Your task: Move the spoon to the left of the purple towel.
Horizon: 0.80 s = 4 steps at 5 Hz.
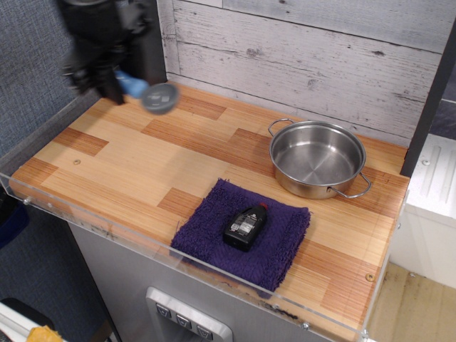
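Pincer (108, 80): blurred, above the desk's (128, 157) rear-left corner, clamped on the spoon (148, 92) by its blue handle, grey bowl pointing right, carried clear of the surface for transport. Purple towel (274, 246): front edge, centre-right, bearing a small black bottle (246, 226). Steel pan (317, 158): rear right. Spoon's destination, bare wood left of the towel, lies open.

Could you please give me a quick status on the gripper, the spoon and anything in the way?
Gripper shut on spoon, aloft over table's back-left. Purple towel front centre, black bottle on it. Nothing in the way.
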### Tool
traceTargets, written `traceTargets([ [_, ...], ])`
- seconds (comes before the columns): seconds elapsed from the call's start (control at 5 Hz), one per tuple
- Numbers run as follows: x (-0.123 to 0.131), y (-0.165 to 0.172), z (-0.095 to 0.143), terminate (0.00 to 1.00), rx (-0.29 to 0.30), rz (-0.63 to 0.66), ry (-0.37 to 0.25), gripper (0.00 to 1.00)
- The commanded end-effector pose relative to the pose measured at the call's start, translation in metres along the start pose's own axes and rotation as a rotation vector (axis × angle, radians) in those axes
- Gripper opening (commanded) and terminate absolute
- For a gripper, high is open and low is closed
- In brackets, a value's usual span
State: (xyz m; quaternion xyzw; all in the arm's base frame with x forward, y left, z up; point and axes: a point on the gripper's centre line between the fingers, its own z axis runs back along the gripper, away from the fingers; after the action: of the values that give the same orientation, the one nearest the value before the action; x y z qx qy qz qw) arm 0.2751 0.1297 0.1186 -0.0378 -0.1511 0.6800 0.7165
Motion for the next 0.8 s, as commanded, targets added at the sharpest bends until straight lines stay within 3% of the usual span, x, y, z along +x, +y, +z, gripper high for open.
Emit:
traceTargets([
  [0.0,0.015,0.036,0.005,0.00,-0.037,0.015,-0.036,0.00],
  [0.4,-0.002,0.044,-0.026,0.00,-0.024,-0.057,-0.081,0.00],
  [0.6,-0.010,0.048,-0.044,0.00,0.006,-0.071,-0.074,0.00],
])
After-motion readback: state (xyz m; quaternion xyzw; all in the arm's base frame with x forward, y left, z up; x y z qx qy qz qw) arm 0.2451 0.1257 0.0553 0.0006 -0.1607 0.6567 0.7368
